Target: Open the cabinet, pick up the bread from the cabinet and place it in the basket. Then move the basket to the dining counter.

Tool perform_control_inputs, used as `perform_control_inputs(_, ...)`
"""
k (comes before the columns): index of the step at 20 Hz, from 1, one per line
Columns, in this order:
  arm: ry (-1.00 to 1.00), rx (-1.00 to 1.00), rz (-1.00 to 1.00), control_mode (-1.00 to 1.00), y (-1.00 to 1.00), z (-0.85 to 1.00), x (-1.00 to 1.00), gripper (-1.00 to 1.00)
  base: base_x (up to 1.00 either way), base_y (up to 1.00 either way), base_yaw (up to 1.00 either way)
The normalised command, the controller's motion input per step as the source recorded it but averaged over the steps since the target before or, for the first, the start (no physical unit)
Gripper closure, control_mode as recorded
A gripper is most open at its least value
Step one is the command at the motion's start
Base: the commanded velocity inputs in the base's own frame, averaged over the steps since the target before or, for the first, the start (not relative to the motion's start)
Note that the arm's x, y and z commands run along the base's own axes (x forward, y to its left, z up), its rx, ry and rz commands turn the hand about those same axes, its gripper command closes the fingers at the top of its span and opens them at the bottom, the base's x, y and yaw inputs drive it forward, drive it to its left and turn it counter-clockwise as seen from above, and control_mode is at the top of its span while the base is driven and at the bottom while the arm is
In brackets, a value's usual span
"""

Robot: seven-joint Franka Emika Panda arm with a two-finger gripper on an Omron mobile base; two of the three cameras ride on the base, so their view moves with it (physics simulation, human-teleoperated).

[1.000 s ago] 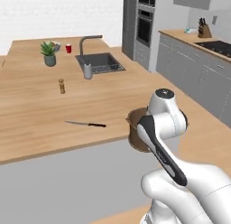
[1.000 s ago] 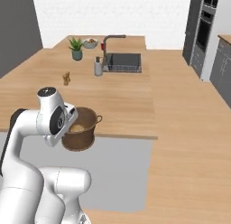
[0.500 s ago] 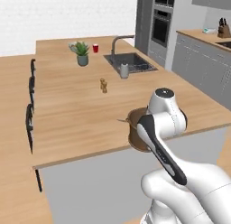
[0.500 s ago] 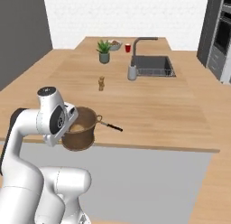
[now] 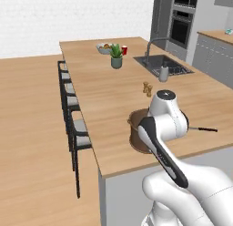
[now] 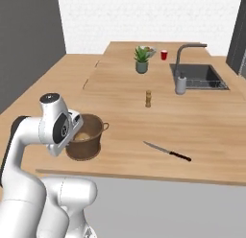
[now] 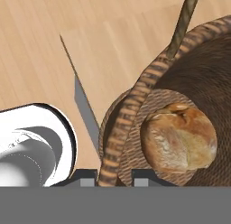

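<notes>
**Basket carried to the dining counter, grip on rim retained**

Basket [image 6: 86, 138] hangs at the near edge of the dining counter [image 6: 202, 122], with the bread [image 7: 179, 138] lying inside on its woven floor. The gripper [image 7: 116, 175] is closed, its fingers clamped across the basket rim. Over the last second both base views have shifted: the camera has swung, and the stools [image 5: 73, 109] now show along the counter's side. The knife [image 6: 168, 152] lies well apart on the wood. Judgement: transport is nearly complete; lowering and release remain.
</notes>
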Motion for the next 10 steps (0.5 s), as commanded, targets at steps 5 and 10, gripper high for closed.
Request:
perform_control_inputs(5, 0.00, 0.00, 0.00, 1.00, 0.00, 0.00, 0.00, 1.00, 0.73, 0.70, 0.03)
perform_control_inputs(10, 0.00, 0.00, 0.00, 1.00, 0.00, 0.00, 0.00, 1.00, 0.12, 0.15, 0.00)
